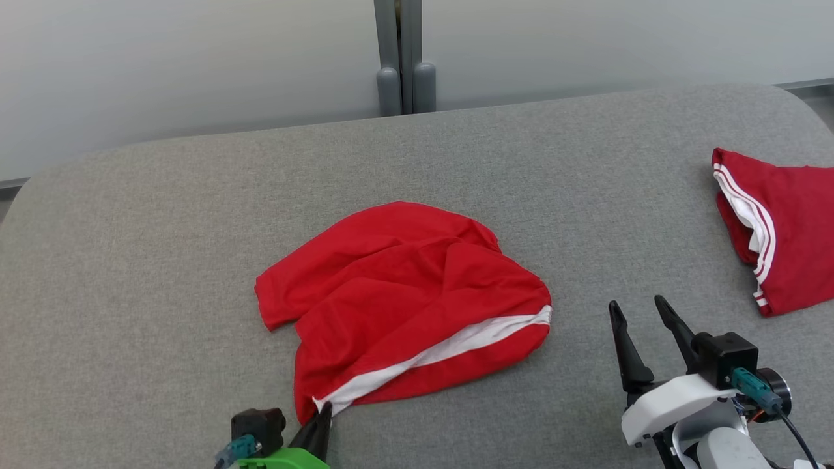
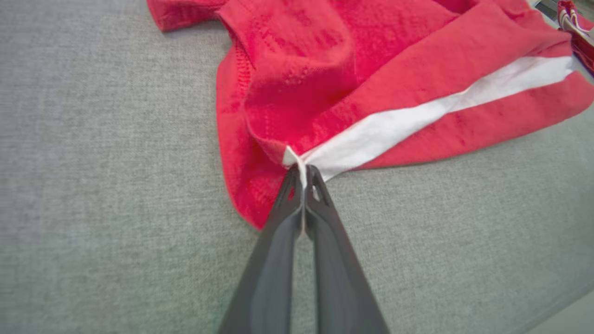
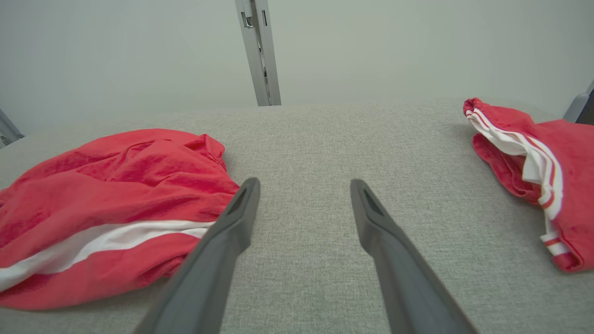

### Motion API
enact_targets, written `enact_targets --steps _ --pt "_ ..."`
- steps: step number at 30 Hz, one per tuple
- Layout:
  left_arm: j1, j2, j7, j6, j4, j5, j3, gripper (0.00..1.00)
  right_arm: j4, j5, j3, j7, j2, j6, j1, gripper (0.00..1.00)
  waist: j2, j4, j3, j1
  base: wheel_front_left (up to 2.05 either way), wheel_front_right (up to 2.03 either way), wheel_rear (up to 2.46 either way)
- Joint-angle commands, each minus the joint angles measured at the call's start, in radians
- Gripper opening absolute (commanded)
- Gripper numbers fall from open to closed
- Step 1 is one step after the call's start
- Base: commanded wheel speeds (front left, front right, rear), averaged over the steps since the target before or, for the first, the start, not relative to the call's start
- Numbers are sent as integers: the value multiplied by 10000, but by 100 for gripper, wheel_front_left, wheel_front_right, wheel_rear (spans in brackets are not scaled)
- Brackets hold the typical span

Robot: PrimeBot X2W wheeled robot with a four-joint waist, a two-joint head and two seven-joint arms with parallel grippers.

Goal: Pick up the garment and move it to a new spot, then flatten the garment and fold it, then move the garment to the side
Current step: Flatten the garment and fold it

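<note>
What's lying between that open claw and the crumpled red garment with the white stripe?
Nothing: just bare grey woven surface separates right claw from red garment, seen in the head view.

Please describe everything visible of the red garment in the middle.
The red garment is soft knit cloth with one broad white stripe, crumpled in a loose heap, not flattened. It lies on the grey padded surface. The left pincer is shut on its near corner, at the stripe's end.

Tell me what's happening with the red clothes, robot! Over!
Left gripper shut on crumpled red garment, at white stripe's end. Right gripper open. Second red striped garment far right.
</note>
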Motion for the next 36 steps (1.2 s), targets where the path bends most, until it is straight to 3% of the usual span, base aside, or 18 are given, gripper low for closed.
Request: enact_targets --steps 1,9,19,29,31,33,36 --pt "-146 89 -204 124 -36 27 136 0 26 24 -55 -40 -38 -14 -107 100 -1 10 17 0 0 0 0" --pt "-296 359 -952 466 -294 -60 654 0 838 -311 175 -40 -33 -14 -363 100 -1 123 140 0 0 0 0" --pt "-388 397 -999 517 -508 -132 606 0 3105 981 2252 562 -46 -14 -1915 100 -1 249 312 0 0 0 0" --pt "-476 417 -1076 561 -473 -197 571 0 4442 1976 3438 1701 -38 -14 -2829 99 -1 464 396 0 0 0 0" --pt "-479 414 -1106 571 -462 -225 564 0 4538 2075 3538 1714 -38 -14 -2902 40 -1 472 393 0 0 0 0" --pt "-479 426 -1142 576 -472 -233 558 0 4588 2156 3614 1682 -36 -14 -2959 0 -1 468 381 0 0 0 0" --pt "-484 451 -1218 567 -522 -240 549 0 4553 2195 3636 1576 -41 -14 -3005 0 -1 435 353 0 0 0 0"
